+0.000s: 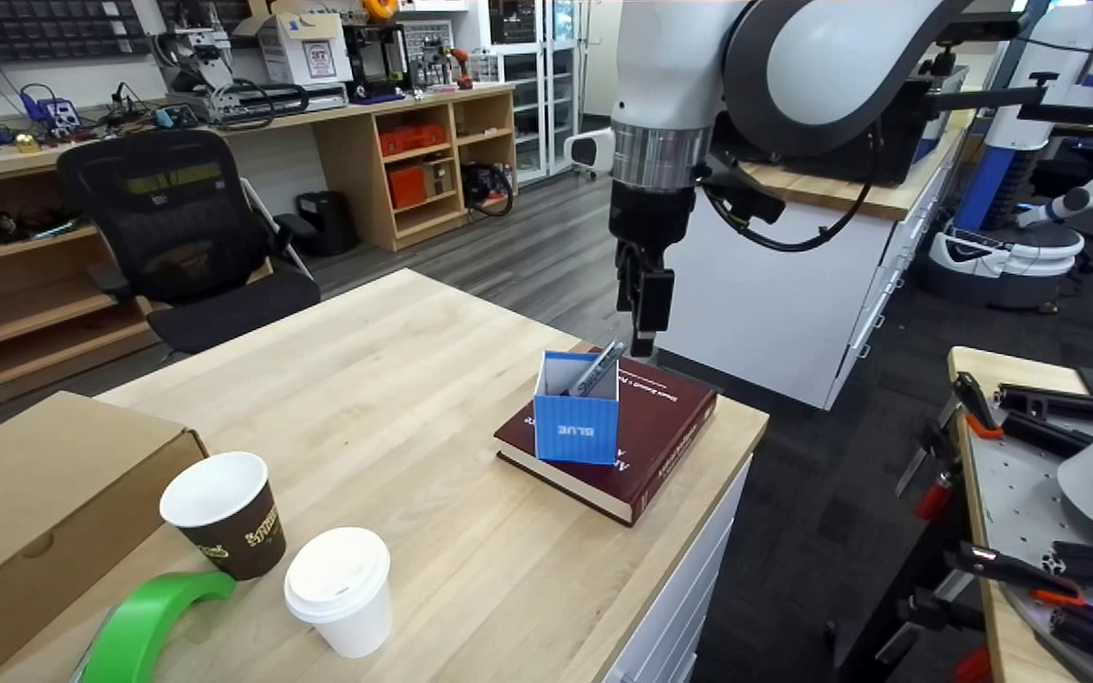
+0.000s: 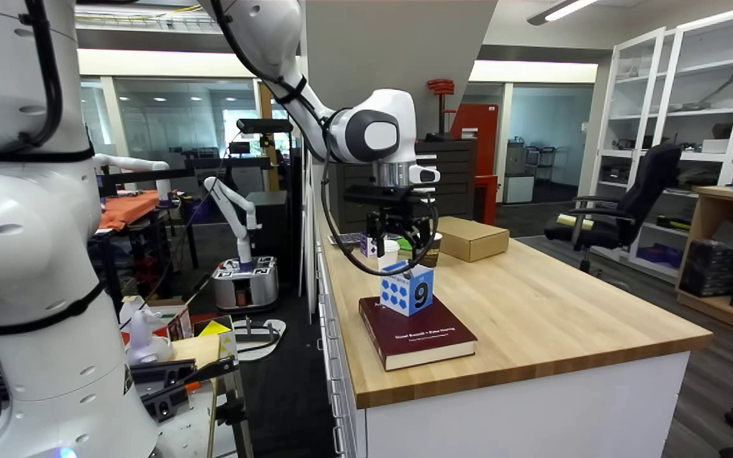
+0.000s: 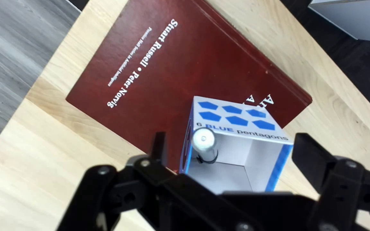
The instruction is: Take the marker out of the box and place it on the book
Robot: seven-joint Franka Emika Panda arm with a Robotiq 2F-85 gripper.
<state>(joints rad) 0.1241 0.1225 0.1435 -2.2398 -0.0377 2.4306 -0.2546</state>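
The blue box point(image 1: 576, 429) stands upright, open at the top, on the dark red book point(image 1: 665, 403); the box point(image 2: 407, 291) and the book point(image 2: 417, 337) also show in the other exterior view. The grey, slim marker point(image 1: 596, 370) leans inside the box, its upper end above the rim. In the wrist view the marker point(image 3: 204, 144) stands in a corner of the box point(image 3: 236, 120), over the book point(image 3: 172, 70). My gripper point(image 3: 231, 149) is open and empty above the box, with box and marker between its fingers in that view. The gripper point(image 1: 646, 332) is apart from the marker.
A brown cardboard box point(image 1: 44, 503), a dark paper cup point(image 1: 248, 531), a white lidded cup point(image 1: 342, 588) and a green curved object point(image 1: 143, 626) stand on the wooden table point(image 1: 433, 455). The book lies near the table's edge. A black chair point(image 1: 186, 228) stands beyond.
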